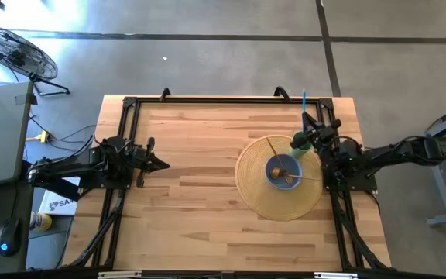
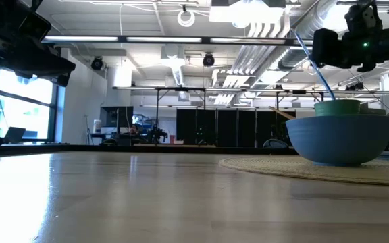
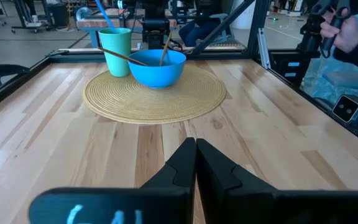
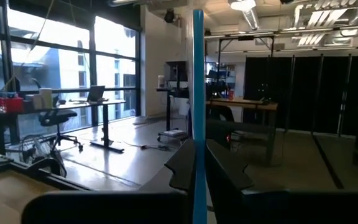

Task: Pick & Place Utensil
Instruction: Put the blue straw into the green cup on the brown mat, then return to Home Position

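Note:
A thin blue utensil (image 4: 198,93) is in my right gripper (image 4: 197,163), which is shut on it above the green cup (image 1: 300,142) near the table's right far corner. In the low view the blue utensil (image 2: 313,64) slants down to the green cup (image 2: 336,106). Next to the cup, a blue bowl (image 1: 283,170) with wooden utensils stands on a round woven mat (image 1: 258,198). My left gripper (image 3: 196,163) is shut and waits at the table's left side, far from them. My right gripper pinches the blue utensil's handle (image 4: 198,134) between its two fingers, partway along it. The fingers come at it roughly level, high above the cup. The handle's upper end (image 1: 303,94) sticks out past them toward the far edge. Its lower end (image 2: 331,96) reaches the cup's rim.
A black frame rail (image 1: 207,101) runs along the table's far edge and sides. The bowl (image 3: 157,67) and the cup (image 3: 115,51) stand close together on the mat (image 3: 154,102). Bare wood lies between the arms. A person (image 3: 347,28) sits beyond the table.

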`<state>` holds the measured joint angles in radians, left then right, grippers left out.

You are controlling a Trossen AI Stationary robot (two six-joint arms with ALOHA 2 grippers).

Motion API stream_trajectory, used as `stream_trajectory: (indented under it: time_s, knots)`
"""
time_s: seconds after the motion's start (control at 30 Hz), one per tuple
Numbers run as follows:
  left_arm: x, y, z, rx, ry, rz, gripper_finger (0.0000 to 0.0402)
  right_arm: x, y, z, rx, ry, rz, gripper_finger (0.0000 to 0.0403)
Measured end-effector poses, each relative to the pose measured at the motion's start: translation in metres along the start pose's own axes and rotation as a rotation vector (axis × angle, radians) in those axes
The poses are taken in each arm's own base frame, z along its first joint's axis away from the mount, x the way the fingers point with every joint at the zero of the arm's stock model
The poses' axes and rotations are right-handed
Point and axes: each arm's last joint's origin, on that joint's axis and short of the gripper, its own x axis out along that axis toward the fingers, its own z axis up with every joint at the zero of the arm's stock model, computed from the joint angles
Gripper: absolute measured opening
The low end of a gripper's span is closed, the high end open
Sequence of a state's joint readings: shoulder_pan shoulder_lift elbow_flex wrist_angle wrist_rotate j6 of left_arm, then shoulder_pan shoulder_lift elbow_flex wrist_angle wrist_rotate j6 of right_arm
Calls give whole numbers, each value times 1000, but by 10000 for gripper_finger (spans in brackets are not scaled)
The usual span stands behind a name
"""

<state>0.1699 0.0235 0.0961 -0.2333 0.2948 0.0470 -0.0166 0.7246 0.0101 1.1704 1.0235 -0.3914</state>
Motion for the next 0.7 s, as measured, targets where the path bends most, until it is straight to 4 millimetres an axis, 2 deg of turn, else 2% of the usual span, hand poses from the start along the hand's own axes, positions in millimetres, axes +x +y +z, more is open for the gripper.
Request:
stream_trajectory:
  time_s: [0.33, 0.57, 0.7]
  knots:
    - [0, 0, 0, 0, 0, 0, 10, -19, 9, 4, -23, 54, 58, 28]
    - [0, 0, 0, 0, 0, 0, 10, -26, 10, 8, -67, 79, 51, 68]
    - [0, 0, 0, 0, 0, 0, 10, -28, 8, 18, -43, 92, 15, 95]
